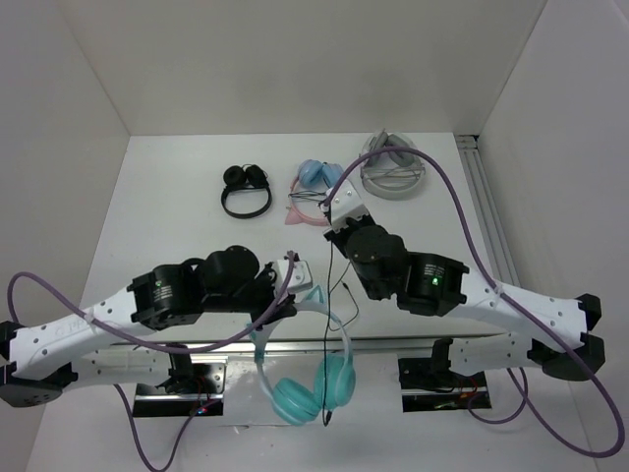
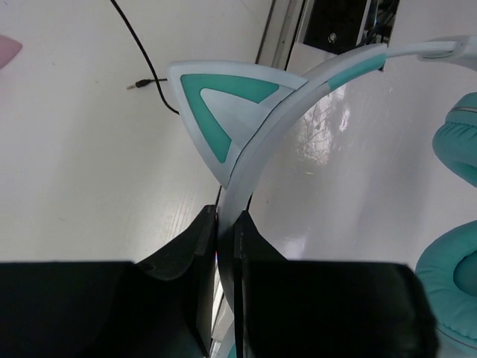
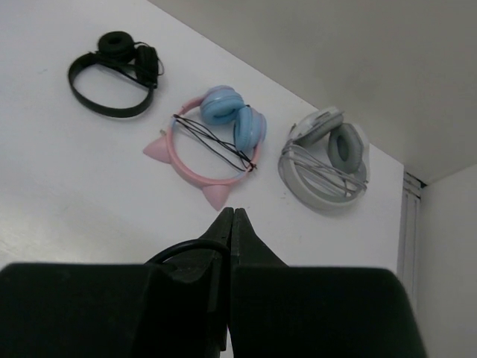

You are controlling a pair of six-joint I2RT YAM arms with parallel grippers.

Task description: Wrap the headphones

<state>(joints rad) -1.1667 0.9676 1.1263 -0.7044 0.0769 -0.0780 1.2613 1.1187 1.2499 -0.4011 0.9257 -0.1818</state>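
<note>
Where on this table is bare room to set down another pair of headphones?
Bare: the back-left corner, left of the black headphones; also the strip between that pair and the left arm. Crowded: the back row from the pink pair to the grey pair, and the near middle, where the left arm holds the teal headphones.
</note>
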